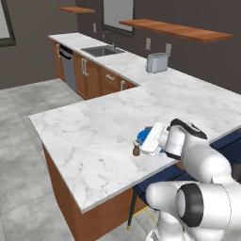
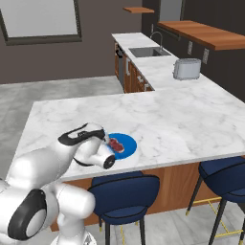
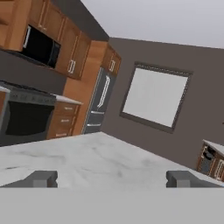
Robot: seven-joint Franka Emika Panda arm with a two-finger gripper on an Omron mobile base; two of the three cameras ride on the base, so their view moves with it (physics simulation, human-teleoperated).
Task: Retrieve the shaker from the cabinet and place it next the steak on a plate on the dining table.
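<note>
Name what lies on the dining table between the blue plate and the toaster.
Nothing: in the right base view, bare marble runs from the plate on the dining table to the toaster; the left base view agrees.

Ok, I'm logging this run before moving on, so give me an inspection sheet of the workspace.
Surface: dining table, white marble.
Job's things: shaker upright on the table beside the plate; steak on the plate.
Clutter: nothing seen on the table.
Grippers: gripper open, holding nothing.
Cables: nothing seen.
Surroundings: toaster and sink on the far counter; blue chairs at the table's edge.
</note>
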